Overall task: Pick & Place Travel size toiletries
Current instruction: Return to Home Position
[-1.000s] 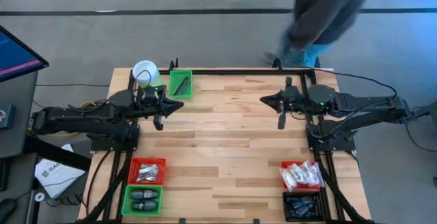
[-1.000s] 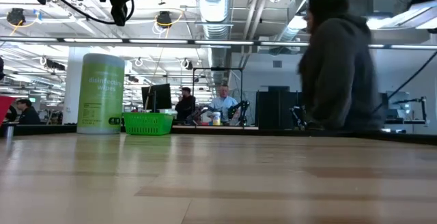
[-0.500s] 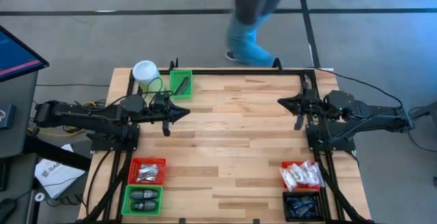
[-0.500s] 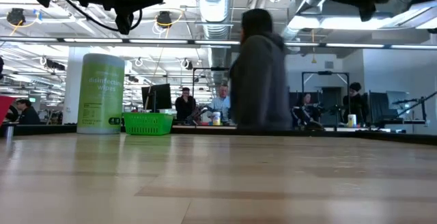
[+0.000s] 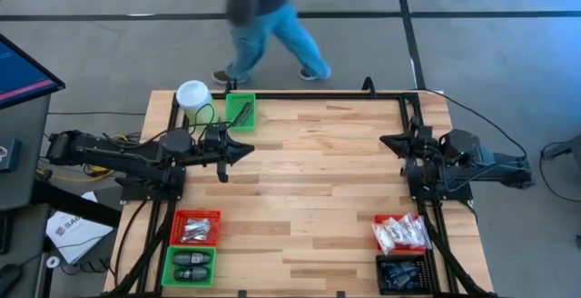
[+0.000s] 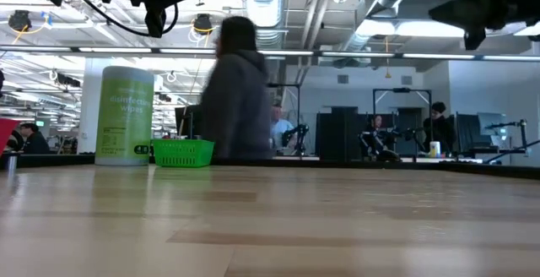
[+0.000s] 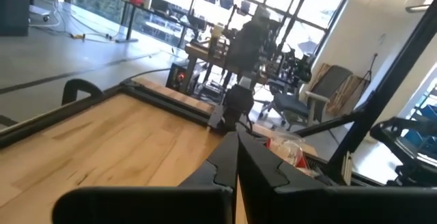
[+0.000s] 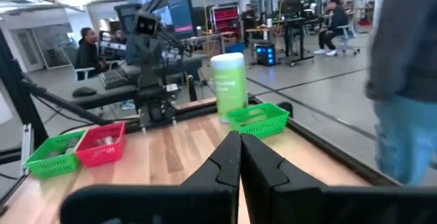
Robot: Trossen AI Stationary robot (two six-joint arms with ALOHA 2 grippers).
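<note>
My left gripper (image 5: 243,150) hangs near the top green bin (image 5: 253,114) and my right gripper (image 5: 388,140) by the table's right edge. Both have their fingers pressed together on nothing, since I judge nothing is left to carry. The travel size toiletries lie sorted: white sachets (image 5: 400,233) in the right red bin (image 5: 378,220), dark packets (image 5: 402,273) in the black bin (image 5: 379,275), silvery packets (image 5: 194,230) and black oval pieces (image 5: 190,266) in the left bins. I hold both arms folded toward their bases, which suits parking.
</note>
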